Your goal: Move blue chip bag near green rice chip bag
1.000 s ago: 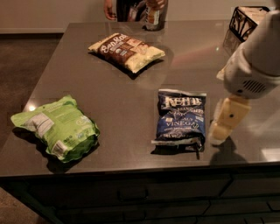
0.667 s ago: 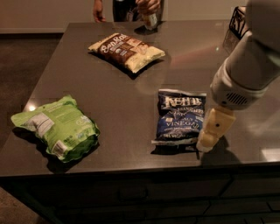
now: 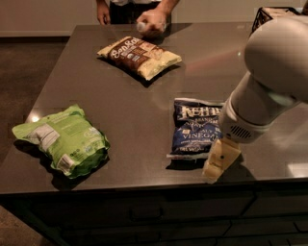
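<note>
The blue chip bag [image 3: 194, 129] lies flat on the dark table [image 3: 130, 105], right of centre near the front edge, white lettering facing up. The lime-green rice chip bag [image 3: 63, 139] lies at the table's front left, well apart from the blue bag. My gripper [image 3: 215, 169] hangs from the large white arm [image 3: 269, 86] and points down at the table just off the blue bag's front right corner. The arm covers the bag's right edge.
A brown-and-cream bag [image 3: 139, 56] lies at the back centre. A person's hand [image 3: 151, 21] holds something at the far edge. A black wire basket [image 3: 269, 13] stands at the back right. The front table edge runs just below my gripper.
My arm has come down and slightly left, bringing the gripper to the blue bag's front right corner. The bags have not moved.
</note>
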`<state>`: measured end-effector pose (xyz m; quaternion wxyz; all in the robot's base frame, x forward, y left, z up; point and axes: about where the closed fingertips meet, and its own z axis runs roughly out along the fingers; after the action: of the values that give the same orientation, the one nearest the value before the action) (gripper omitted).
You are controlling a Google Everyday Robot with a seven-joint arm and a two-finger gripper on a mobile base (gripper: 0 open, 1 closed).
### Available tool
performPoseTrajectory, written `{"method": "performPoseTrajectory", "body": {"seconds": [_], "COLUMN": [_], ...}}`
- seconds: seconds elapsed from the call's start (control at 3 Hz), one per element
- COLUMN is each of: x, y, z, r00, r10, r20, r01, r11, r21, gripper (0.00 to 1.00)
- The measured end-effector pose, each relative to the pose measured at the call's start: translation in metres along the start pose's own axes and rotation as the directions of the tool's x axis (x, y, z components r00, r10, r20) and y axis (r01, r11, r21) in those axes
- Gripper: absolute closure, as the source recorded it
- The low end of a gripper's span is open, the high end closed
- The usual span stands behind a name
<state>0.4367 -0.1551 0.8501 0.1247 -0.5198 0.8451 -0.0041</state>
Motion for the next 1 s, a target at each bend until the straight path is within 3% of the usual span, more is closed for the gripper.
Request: {"method": "performPoseTrajectory", "body": {"seconds": [0.33,1.0], "x": [-0.006,-0.027], "y": [0.004,-0.001], "z": [0.010,0.011], "r00": [0.999,0.992], "r10": [0.035,0.101], "r20": [0.015,0.075], "r01": [-0.035,-0.098], "r11": [0.9994,0.9945], "r21": [-0.010,-0.035], "gripper": [0.00,0.41]}}
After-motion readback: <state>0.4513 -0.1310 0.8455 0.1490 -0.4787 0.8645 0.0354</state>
